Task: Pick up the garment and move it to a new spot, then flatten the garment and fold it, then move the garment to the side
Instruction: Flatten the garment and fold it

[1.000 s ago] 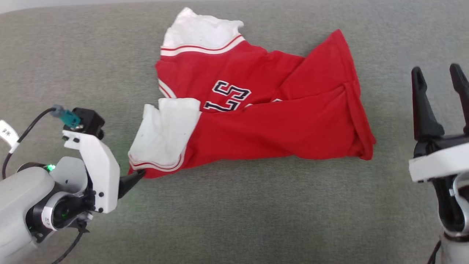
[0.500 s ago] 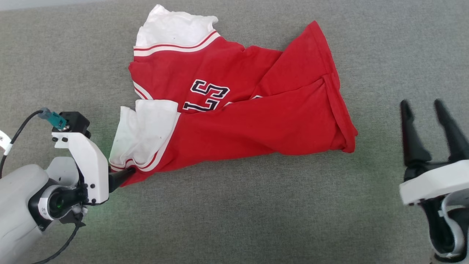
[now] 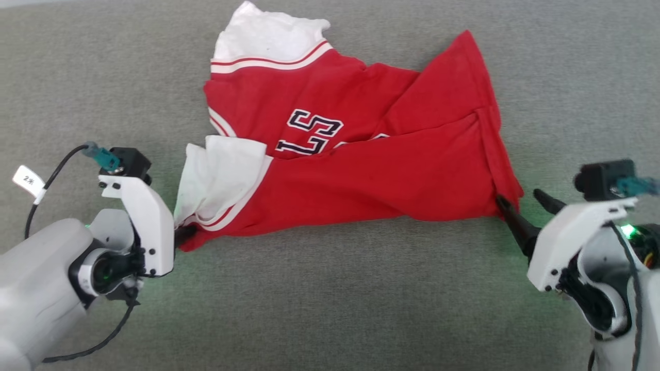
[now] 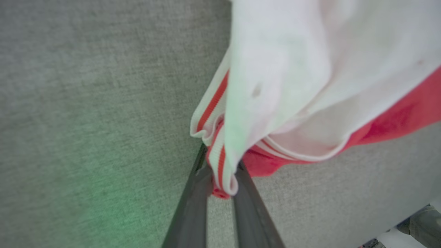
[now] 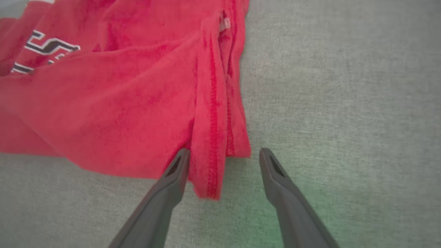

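Note:
The garment (image 3: 361, 165) lies crumpled on the grey cloth surface, red with white sleeves and part of a black number showing. My left gripper (image 3: 183, 237) sits at its near left corner. In the left wrist view that gripper (image 4: 220, 174) is shut on the striped trim of the white sleeve of the garment (image 4: 293, 69). My right gripper (image 3: 521, 202) reaches the near right hem corner. The right wrist view has that gripper (image 5: 224, 153) open, with the red hem of the garment (image 5: 120, 103) lying between its two fingers.
Grey cloth surface (image 3: 330, 309) runs wide in front of and beside the garment. A cable with a white tag (image 3: 26, 180) hangs off my left wrist. The surface's edge (image 4: 413, 213) appears at the lower right of the left wrist view.
My left gripper has shut on the sleeve trim. My right arm has swung in from the right and set its open fingers around the hem corner. The head camera has shifted.

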Robot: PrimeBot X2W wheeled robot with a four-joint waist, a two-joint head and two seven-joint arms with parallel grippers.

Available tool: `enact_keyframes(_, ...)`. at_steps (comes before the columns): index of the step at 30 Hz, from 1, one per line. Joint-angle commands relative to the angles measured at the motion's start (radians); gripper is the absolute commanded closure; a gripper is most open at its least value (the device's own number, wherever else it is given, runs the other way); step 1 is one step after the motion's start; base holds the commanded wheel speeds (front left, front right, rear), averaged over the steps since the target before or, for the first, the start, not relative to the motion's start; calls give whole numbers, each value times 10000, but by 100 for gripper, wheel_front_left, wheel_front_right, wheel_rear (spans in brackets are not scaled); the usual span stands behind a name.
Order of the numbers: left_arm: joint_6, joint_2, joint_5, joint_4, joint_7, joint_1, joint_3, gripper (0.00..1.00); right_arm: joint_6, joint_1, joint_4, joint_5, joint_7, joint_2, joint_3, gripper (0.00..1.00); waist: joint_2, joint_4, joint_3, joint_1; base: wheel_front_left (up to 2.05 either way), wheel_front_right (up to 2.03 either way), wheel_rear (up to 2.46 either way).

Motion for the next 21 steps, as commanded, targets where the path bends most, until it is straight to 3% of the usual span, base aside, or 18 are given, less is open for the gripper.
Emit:
enact_keyframes(1,-89,-579,144,45,126,302,-306,100,-6,-229,177,108,255,-72,115,0,-1,90,21,0,0,0,0)
enact_keyframes(6,-259,-790,151,191,117,166,-302,100,-6,-715,997,66,1510,-368,494,0,-1,370,70,0,0,0,0)
enact_keyframes(11,-354,-908,132,328,59,94,-230,100,-3,-1062,1910,137,2483,-224,950,0,-1,527,114,0,0,0,0)
enact_keyframes(12,-376,-949,146,352,53,74,-236,100,-3,-1119,2092,82,2674,-308,1097,18,-1,571,113,0,0,0,0)
enact_keyframes(13,-420,-977,157,378,45,70,-239,100,-3,-1152,2190,140,2848,-367,1280,100,-1,606,107,0,0,0,0)
enact_keyframes(21,-483,-713,8,417,-74,28,-14,100,-6,-1418,1801,927,3546,-1015,1182,100,-1,782,-90,0,0,0,0)
